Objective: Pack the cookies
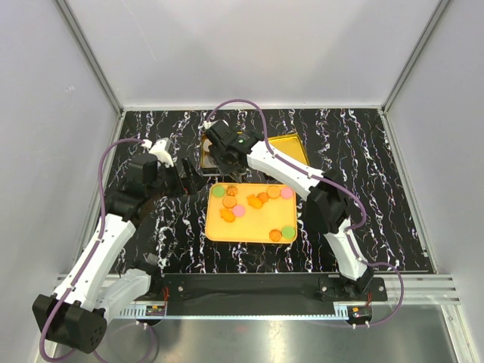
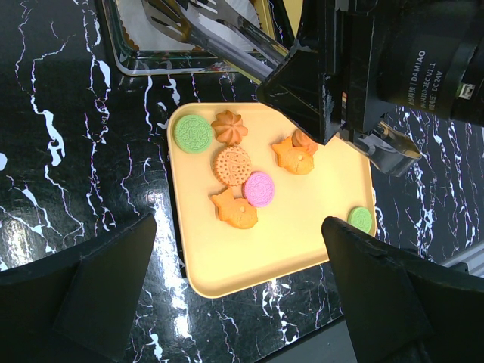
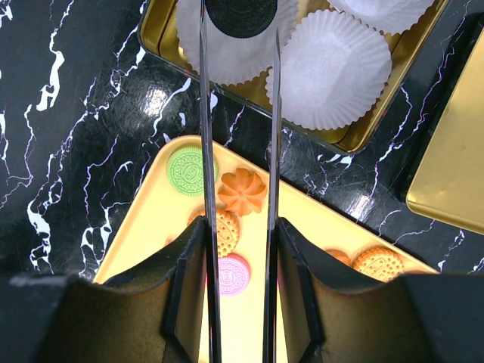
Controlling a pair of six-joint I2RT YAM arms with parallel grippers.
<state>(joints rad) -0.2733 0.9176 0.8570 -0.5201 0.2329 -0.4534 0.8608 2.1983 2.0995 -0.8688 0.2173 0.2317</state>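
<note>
Beyond the tray (image 3: 149, 225) edge, tongs (image 3: 274, 136) astride a black cookie (image 3: 242, 13)

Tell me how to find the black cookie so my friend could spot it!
Look past the yellow tray to the gold tin of white frilly paper liners. In one liner, between the tips of the metal tongs, lies the black cookie. It is the only black one; those on the tray are orange, pink or green.
</note>
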